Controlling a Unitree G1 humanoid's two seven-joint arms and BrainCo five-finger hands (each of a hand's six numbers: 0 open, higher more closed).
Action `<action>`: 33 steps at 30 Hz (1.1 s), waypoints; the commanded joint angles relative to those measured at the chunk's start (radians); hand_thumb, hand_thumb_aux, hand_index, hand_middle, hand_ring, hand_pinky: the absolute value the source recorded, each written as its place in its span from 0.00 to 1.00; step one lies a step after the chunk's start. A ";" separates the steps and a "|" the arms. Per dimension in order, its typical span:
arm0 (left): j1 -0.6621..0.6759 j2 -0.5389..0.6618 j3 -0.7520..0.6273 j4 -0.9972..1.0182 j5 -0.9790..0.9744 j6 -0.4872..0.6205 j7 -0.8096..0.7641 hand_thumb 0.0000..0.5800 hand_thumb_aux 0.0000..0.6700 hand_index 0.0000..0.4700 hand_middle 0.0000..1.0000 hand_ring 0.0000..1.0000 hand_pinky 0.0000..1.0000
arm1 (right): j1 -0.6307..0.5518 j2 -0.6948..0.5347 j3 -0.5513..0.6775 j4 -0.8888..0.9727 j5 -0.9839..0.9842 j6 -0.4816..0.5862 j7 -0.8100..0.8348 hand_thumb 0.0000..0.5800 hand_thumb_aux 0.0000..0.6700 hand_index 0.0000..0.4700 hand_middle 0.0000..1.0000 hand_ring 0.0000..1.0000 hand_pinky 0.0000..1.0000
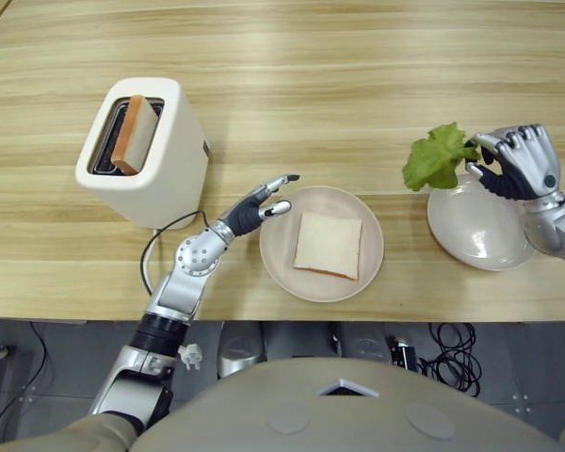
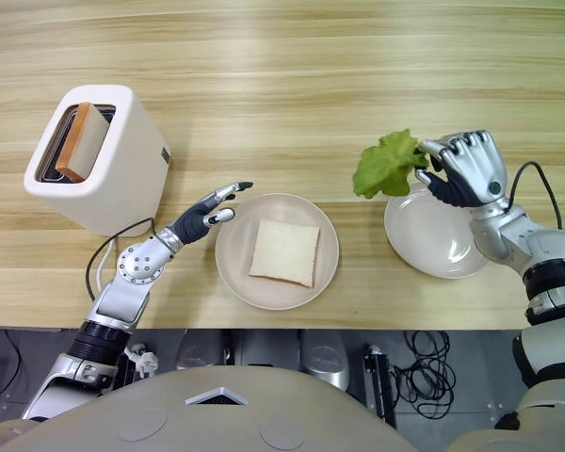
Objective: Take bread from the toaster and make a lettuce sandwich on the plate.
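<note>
item 1, landmark: a round beige plate (image 1: 281, 273) sits on the light wooden bench (image 1: 358, 75), near its front edge. all positions below are given from this plate.

item 2: one square slice of white bread (image 1: 328, 245) lies flat in the middle of the plate, slightly askew.

item 3: a white boxy toaster (image 1: 165, 155) stands to the left of the plate and further back, apart from it. a second slice of bread with a brown crust (image 1: 137, 132) stands up out of its slot. a black cable (image 1: 151, 247) loops over the bench from the robot's left wrist, left of the plate.

item 4: the left hand (image 1: 259, 207) is just beside the plate's left rim, between plate and toaster. its fingers are stretched out and released, grasping nothing. it is not in contact with the rim.

item 5: a round white dish (image 1: 480, 231) rests to the right of the plate, with a gap of bare bench between them.

item 6: the right hand (image 1: 518, 160) is right of the plate, over the far rim of the white dish. its fingers are clenched on the edge of a ruffled green lettuce leaf (image 1: 438, 157), which hangs out toward the plate side of the dish.
</note>
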 commanded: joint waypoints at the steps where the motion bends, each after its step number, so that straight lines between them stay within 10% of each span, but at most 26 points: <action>1: -0.009 -0.006 0.006 0.034 -0.012 -0.005 0.009 0.00 0.00 0.00 0.00 0.00 0.00 | 0.021 0.032 -0.017 -0.123 0.007 -0.028 0.079 1.00 1.00 0.98 1.00 1.00 1.00; 20: -0.030 0.007 0.062 0.061 -0.041 -0.024 0.040 0.00 0.00 0.00 0.00 0.00 0.00 | -0.043 0.284 0.117 -0.079 -0.001 -0.173 0.637 1.00 1.00 0.98 1.00 1.00 1.00; 33: -0.023 0.003 0.049 0.077 -0.030 -0.026 0.051 0.00 0.00 0.00 0.00 0.00 0.00 | -0.053 0.300 0.108 -0.062 0.005 -0.173 0.737 1.00 1.00 0.98 1.00 1.00 1.00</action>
